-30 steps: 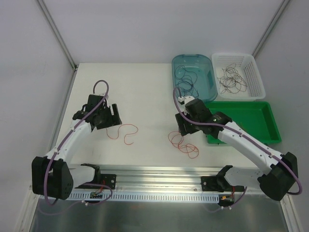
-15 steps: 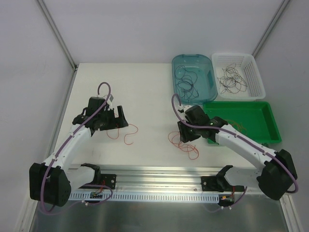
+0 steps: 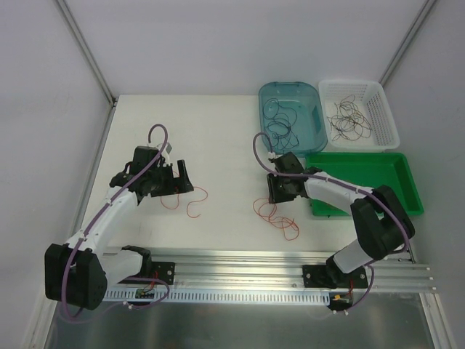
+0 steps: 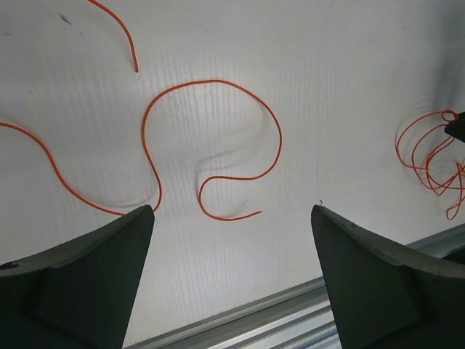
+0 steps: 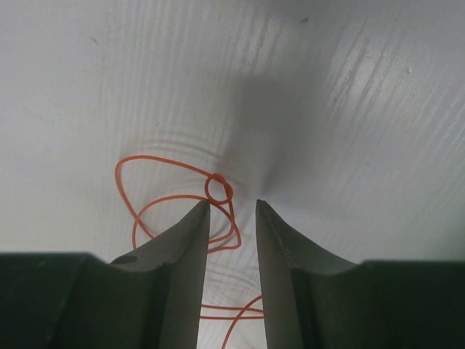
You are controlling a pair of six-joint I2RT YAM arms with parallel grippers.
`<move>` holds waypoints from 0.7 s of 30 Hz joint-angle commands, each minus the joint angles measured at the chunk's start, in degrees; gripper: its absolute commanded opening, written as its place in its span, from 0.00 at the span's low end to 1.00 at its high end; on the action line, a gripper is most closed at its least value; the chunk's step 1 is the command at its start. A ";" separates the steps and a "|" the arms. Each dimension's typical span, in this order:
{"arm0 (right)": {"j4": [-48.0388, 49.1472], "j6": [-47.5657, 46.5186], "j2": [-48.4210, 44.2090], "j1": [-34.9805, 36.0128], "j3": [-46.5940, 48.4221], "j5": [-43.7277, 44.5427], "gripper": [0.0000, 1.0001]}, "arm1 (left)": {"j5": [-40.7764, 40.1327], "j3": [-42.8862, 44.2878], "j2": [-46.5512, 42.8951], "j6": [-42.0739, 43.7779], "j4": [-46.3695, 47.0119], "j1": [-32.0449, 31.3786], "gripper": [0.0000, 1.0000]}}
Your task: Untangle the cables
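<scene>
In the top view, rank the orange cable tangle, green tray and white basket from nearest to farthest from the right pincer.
1. Orange cable tangle, at the right pincer tips.
2. Green tray, just to its right.
3. White basket, far right corner.

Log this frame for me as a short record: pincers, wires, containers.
left pincer: open, raised over the table, with a single orange wire lying loose ahead of its fingers
right pincer: fingers narrowly apart, down at the orange wire bundle
wires on table: the two orange groups lie apart, one by each arm
blue tub: holds tangled dark wires
white basket: holds a second dark tangle
green tray: right of the bundle, with the right arm crossing over it
</scene>
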 commanded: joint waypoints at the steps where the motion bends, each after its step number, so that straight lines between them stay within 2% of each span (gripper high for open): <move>1: 2.05 0.09 2.51 -0.32 2.02 -1.08 0.35 | 1.99 0.04 0.32 0.99 1.06 -0.47 0.91; 3: 2.05 -0.26 3.56 -0.32 2.55 -1.87 0.35 | 2.09 0.13 0.32 0.99 1.06 -0.47 0.91; 6: 1.79 -0.96 4.18 -0.23 3.17 -2.92 0.24 | 2.17 0.22 0.41 1.07 1.06 -0.47 0.91; 7: 1.44 -1.05 4.27 -0.32 3.60 -3.36 0.15 | 2.26 0.22 0.41 1.08 1.06 -0.47 0.91; 10: -0.22 -2.10 1.57 0.12 4.74 -3.54 0.01 | 2.17 0.22 0.41 1.08 1.06 -0.47 0.91; 16: -13.82 -7.99 -9.77 2.41 15.97 1.64 0.01 | 2.44 0.31 0.23 1.16 1.06 -0.38 0.91; 21: -23.69 -12.47 -16.29 3.02 35.66 4.72 0.01 | 2.09 0.31 -0.29 1.34 1.06 -0.47 0.91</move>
